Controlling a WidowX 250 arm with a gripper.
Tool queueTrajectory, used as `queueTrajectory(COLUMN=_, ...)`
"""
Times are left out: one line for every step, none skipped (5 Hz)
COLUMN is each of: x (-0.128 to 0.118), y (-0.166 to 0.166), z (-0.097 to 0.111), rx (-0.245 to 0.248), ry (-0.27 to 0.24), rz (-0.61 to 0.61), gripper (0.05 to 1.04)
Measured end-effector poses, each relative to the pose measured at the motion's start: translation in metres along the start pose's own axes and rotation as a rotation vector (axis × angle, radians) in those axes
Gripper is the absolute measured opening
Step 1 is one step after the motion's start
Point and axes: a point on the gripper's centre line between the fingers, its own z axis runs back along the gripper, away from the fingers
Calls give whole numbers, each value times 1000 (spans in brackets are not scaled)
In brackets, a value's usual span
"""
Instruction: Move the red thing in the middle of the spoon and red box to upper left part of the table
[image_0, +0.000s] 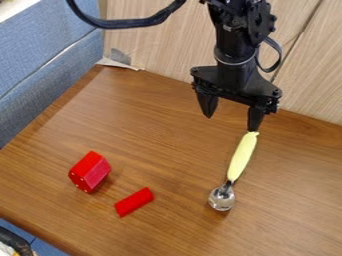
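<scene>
Blue padding flanks tabletop; red cylinder between red box and spoon.

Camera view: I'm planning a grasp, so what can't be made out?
In this camera view:
Red faceted box: underside, hidden by its own body; small marks, illegible.
Metal spoon with pale-yellow handle: whether it touches the black two-finger gripper, unclear at this slant.
Black robot arm: upper part, cut off by top edge.
Dark object: cut off at lower-left corner.
</scene>
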Motion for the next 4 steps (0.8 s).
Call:
queueTrajectory(x=-6, y=1, z=-7, rx=8, ry=33, rz=-5, gripper=1000)
queueTrajectory(x=-22, y=12, z=-9, rx=52, ry=103, rz=-46, gripper=1000)
queueTrajectory(x=-35, y=23, z=-2, rx=85, ry=118, rz=-82, gripper=1000)
queueTrajectory(x=-57, y=38, z=8, rx=110, ry=137, rz=-137, gripper=1000)
